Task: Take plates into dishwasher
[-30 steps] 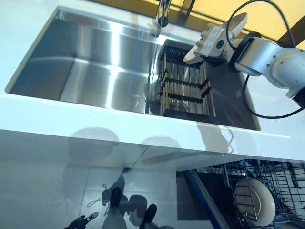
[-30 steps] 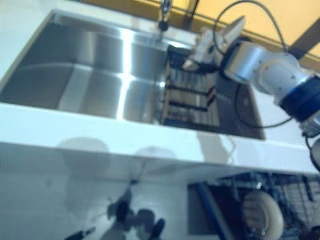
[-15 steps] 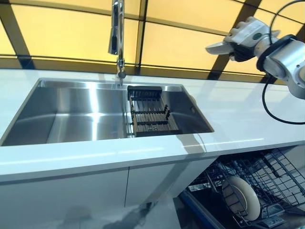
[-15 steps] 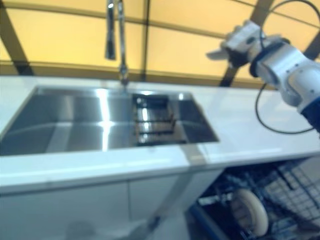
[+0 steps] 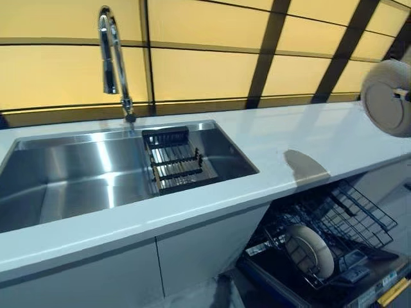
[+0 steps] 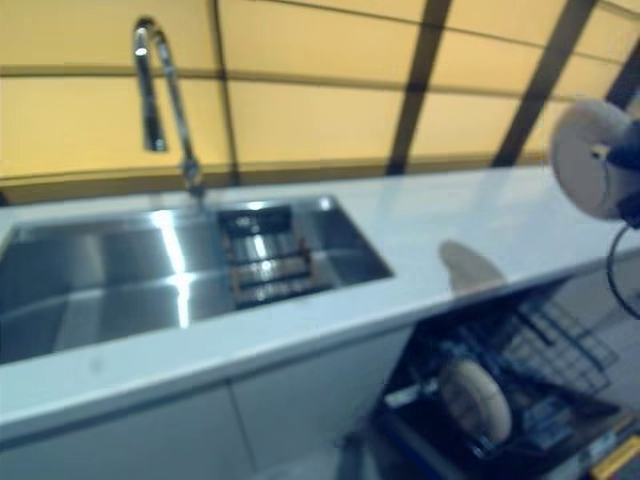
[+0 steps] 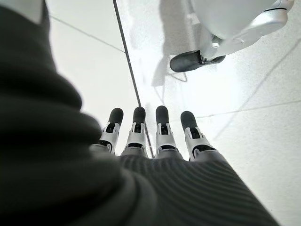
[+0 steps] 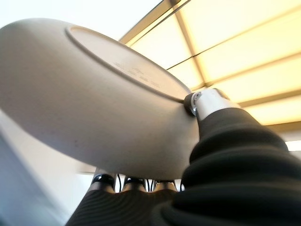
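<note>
A cream plate (image 5: 388,96) hangs on edge at the far right, above the counter's end and the open dishwasher. My right hand (image 8: 207,104) is shut on it: in the right wrist view the plate's underside (image 8: 94,108) fills the picture, with the thumb pressed at its foot ring and the fingers under its rim. A second cream plate (image 5: 309,250) stands upright in the pulled-out dishwasher rack (image 5: 353,212) below the counter. My left hand (image 7: 162,136) hangs low over the floor with straight fingers and holds nothing.
A steel sink (image 5: 70,176) with a tall faucet (image 5: 112,58) is set in the white counter (image 5: 302,135). A dark slatted drying rack (image 5: 174,167) lies in the sink's right part. The dishwasher's door (image 5: 334,292) juts out at floor level.
The camera has swung, so the whole scene has shifted. My right hand has gone from over the sink's drying rack to the far right, above the dishwasher, and the plate's underside now shows.
</note>
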Controlling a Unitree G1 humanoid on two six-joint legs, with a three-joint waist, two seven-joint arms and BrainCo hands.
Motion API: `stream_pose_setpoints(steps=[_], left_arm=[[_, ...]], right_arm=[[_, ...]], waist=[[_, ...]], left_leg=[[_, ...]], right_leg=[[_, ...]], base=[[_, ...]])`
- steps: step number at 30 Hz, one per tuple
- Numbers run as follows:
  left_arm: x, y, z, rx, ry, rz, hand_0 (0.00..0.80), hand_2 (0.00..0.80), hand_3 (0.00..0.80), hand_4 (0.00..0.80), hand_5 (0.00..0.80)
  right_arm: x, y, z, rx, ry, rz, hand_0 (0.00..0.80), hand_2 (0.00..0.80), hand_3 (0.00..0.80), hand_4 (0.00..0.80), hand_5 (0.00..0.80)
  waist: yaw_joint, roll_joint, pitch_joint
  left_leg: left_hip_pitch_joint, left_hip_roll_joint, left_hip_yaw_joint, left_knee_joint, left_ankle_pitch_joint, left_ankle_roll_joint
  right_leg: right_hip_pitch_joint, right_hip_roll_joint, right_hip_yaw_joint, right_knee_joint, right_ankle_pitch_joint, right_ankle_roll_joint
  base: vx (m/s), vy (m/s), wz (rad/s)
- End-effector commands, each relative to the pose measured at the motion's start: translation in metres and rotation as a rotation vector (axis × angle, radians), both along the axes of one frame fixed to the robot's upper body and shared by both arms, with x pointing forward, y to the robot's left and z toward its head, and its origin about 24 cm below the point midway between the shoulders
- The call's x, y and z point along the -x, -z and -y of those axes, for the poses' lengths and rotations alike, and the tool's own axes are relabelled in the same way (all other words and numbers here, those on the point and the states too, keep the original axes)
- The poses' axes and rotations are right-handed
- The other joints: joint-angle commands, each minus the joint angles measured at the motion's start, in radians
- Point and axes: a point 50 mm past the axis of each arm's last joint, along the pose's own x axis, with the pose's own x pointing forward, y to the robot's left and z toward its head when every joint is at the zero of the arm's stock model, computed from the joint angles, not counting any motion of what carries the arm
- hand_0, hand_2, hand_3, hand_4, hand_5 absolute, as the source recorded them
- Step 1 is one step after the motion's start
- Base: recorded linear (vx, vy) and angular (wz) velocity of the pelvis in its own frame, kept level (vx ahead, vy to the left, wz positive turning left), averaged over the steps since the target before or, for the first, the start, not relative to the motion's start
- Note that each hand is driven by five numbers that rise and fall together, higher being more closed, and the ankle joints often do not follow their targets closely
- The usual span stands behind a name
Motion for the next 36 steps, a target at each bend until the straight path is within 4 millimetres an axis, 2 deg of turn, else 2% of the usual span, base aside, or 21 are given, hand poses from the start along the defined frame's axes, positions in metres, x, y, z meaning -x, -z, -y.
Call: stream_pose_setpoints(steps=[1, 3, 5, 13, 27, 31, 36], left_arm=[[-0.010, -0.001, -0.003, -0.012, 0.051, 0.003, 0.000, 0.000, 0.000, 0.000, 0.000], [-0.008, -0.001, -0.002, -0.011, 0.047, 0.002, 0.000, 0.000, 0.000, 0.000, 0.000], [-0.007, -0.001, -0.004, -0.014, 0.047, 0.001, 0.000, 0.000, 0.000, 0.000, 0.000], [-0.004, -0.003, -0.010, -0.033, 0.040, -0.002, 0.000, 0.000, 0.000, 0.000, 0.000], [-0.002, -0.007, -0.020, -0.062, 0.071, -0.015, 0.000, 0.000, 0.000, 0.000, 0.000], [-0.005, -0.009, -0.023, -0.070, 0.082, -0.003, 0.000, 0.000, 0.000, 0.000, 0.000], [-0.014, -0.011, -0.025, -0.074, 0.096, 0.019, 0.000, 0.000, 0.000, 0.000, 0.000]], right_arm=[[0.019, -0.029, 0.017, -0.190, -0.025, 0.195, 0.800, 0.800, 0.800, 0.800, 0.800], [0.027, -0.020, 0.028, -0.320, -0.050, 0.191, 0.800, 0.800, 0.800, 0.800, 0.800], [0.032, -0.013, 0.032, -0.366, -0.072, 0.164, 0.800, 0.800, 0.800, 0.800, 0.800], [0.044, 0.017, 0.042, -0.435, -0.107, 0.010, 0.800, 0.800, 0.800, 0.800, 0.800], [0.033, 0.074, 0.026, -0.367, -0.203, -0.439, 0.800, 0.800, 0.800, 0.800, 0.800], [0.028, 0.082, 0.022, -0.297, -0.202, -0.517, 0.800, 0.800, 0.800, 0.800, 0.800], [0.023, 0.082, 0.018, -0.248, -0.200, -0.556, 0.800, 0.800, 0.800, 0.800, 0.800]], waist=[[0.009, -0.019, 0.012], [-0.002, -0.018, 0.014], [-0.006, -0.021, 0.017], [-0.017, -0.025, 0.028], [-0.008, -0.008, 0.059], [-0.003, 0.003, 0.073], [-0.002, 0.018, 0.095]], left_leg=[[0.075, -0.003, -0.013, 0.004, -0.120, 0.002], [0.082, 0.002, -0.004, 0.004, -0.122, 0.002], [0.085, 0.003, 0.000, 0.004, -0.124, 0.002], [0.086, 0.009, 0.009, 0.004, -0.123, 0.003], [0.077, 0.013, 0.003, 0.004, -0.118, 0.003], [0.064, 0.013, -0.003, 0.004, -0.113, 0.003], [0.042, 0.012, -0.009, 0.004, -0.108, 0.001]], right_leg=[[0.030, -0.013, -0.018, 0.004, -0.026, 0.086], [0.032, -0.010, -0.012, 0.004, -0.028, 0.084], [0.033, -0.009, -0.010, 0.004, -0.028, 0.083], [0.031, -0.001, 0.002, 0.004, -0.027, 0.079], [0.020, -0.001, 0.008, 0.004, -0.027, 0.077], [0.008, -0.003, 0.010, 0.004, -0.024, 0.076], [-0.012, -0.006, 0.015, 0.004, -0.021, 0.075]], base=[[0.018, -0.053, -0.17], [0.024, -0.061, -0.13], [0.017, -0.058, -0.12], [0.010, -0.058, -0.03], [0.003, -0.071, -0.01], [-0.016, -0.063, 0.00], [-0.038, -0.053, -0.01]])
